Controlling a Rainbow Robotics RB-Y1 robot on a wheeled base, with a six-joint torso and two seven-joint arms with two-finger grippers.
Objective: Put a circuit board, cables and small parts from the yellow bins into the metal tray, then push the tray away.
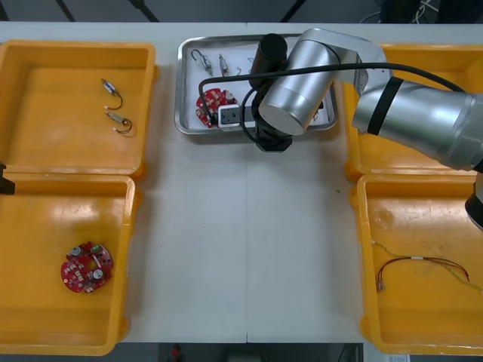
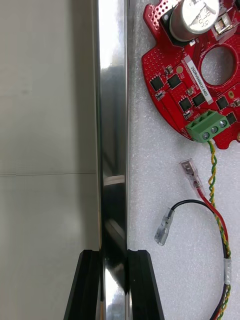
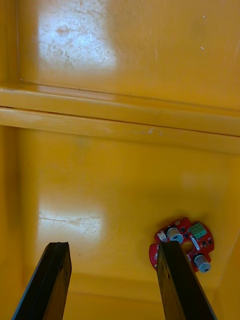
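The metal tray (image 1: 181,83), white inside, sits at the table's far middle. It holds a round red circuit board (image 1: 213,105), small metal parts (image 1: 201,59) and cables. My right arm (image 1: 290,90) reaches over its near edge. In the right wrist view my right gripper (image 2: 112,285) straddles the tray's shiny rim (image 2: 112,125), one finger outside and one inside, shut on it. Beyond the fingers lie the circuit board (image 2: 195,75), a red and yellow cable (image 2: 216,200) and a black cable (image 2: 192,202). My left gripper (image 3: 115,285) hangs open over a yellow bin.
The far left bin (image 1: 30,53) holds small metal parts (image 1: 113,89). Another circuit board (image 1: 87,266) lies in the near left bin, also seen by the left fingers (image 3: 182,242). A red and yellow cable (image 1: 423,264) rests in the near right bin (image 1: 366,249).
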